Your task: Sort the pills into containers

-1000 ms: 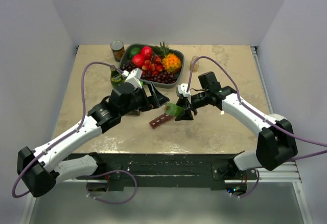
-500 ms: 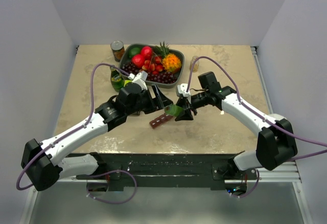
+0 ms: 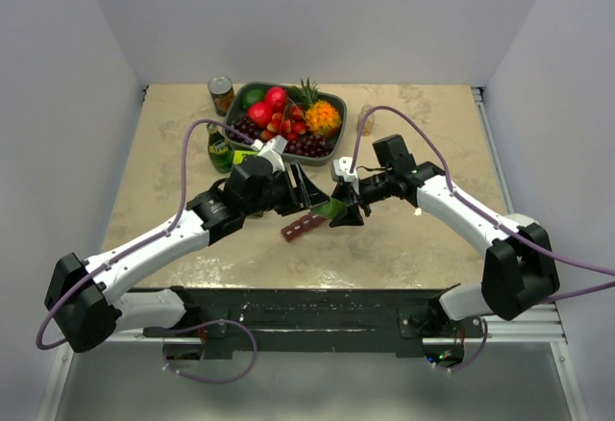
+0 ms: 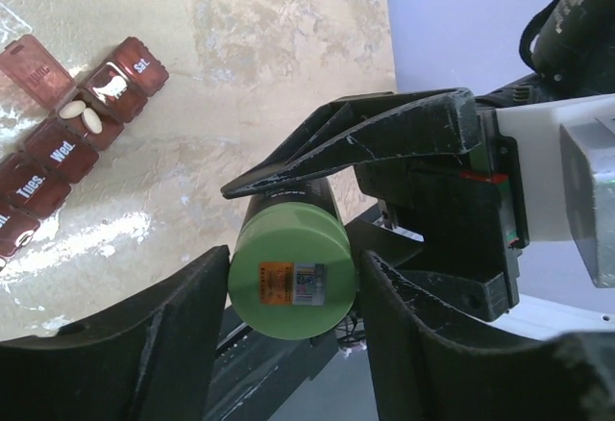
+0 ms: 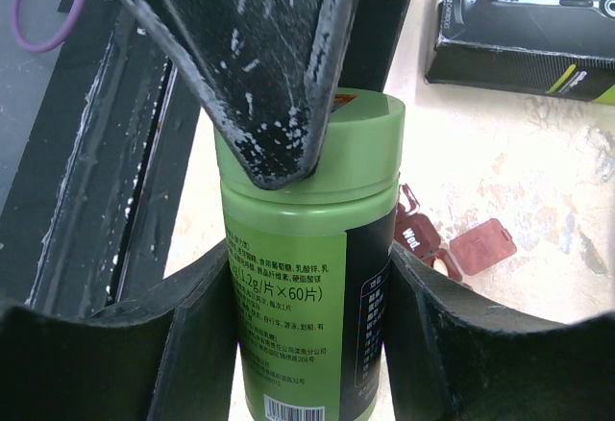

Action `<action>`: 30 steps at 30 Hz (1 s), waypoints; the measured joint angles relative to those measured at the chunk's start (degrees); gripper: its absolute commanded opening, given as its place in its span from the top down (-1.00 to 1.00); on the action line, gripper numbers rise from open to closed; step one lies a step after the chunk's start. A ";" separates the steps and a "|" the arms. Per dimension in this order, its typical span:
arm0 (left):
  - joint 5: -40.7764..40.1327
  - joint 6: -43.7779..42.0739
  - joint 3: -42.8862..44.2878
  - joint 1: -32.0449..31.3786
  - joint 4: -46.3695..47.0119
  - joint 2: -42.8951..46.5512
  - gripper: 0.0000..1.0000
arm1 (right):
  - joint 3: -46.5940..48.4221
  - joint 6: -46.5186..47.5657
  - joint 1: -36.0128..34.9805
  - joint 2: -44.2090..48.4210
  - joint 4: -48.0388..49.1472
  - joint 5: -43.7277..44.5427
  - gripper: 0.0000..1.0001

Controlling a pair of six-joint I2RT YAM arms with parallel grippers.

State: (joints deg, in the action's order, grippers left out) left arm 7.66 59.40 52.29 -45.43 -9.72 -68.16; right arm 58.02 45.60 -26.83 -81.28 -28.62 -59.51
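A green pill bottle (image 3: 329, 208) hangs tilted above the table, my right gripper (image 3: 348, 208) shut on its labelled body (image 5: 298, 277). My left gripper (image 4: 293, 269) sits around the bottle's green cap (image 4: 291, 284), a finger against each side. One left finger (image 5: 279, 75) lies across the cap in the right wrist view. The containers, a dark red organiser strip (image 3: 303, 226), lie on the table below. One lid (image 4: 36, 63) stands open, and two white pills (image 4: 82, 116) lie in a compartment. The strip (image 5: 423, 234) also shows behind the bottle.
A dark tray of fruit (image 3: 284, 113) stands at the back, with a tin can (image 3: 221, 92) to its left and a small jar (image 3: 365, 118) to its right. A green glass bottle (image 3: 219, 150) stands behind my left arm. A black-and-green box (image 5: 524, 27) lies nearby.
My left gripper has moved right to the bottle's cap and its jaws have narrowed onto it. The right arm and the bottle have stayed put.
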 measured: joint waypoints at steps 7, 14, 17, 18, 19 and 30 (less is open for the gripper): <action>0.74 -2.10 0.00 0.02 -0.04 -0.63 0.41 | 0.00 -0.13 0.00 0.00 -0.37 0.31 1.00; 10.12 -17.68 -1.70 1.51 5.55 -0.55 0.51 | 0.00 -0.39 0.00 0.00 -1.40 -0.90 1.00; 17.09 -28.59 -1.68 2.36 7.02 -0.94 0.47 | 0.00 -0.79 0.07 0.00 -2.45 -2.32 1.00; 19.47 -32.92 -1.05 2.56 6.32 -1.46 0.45 | 0.00 -0.92 0.04 0.00 -3.08 -2.82 1.00; 21.88 -38.18 0.31 2.67 4.79 -2.36 0.41 | -0.04 -1.01 0.04 -0.02 -3.78 -3.04 1.00; 24.96 -66.55 3.67 1.22 -1.66 -0.46 -0.99 | -0.07 -1.49 -0.11 -0.20 -1.27 -3.63 1.00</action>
State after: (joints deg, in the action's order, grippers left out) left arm 32.62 -7.16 55.96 -44.21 -11.38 -68.62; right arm 57.95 44.12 -26.94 -81.47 -29.89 -63.13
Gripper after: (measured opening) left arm 0.940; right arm 0.545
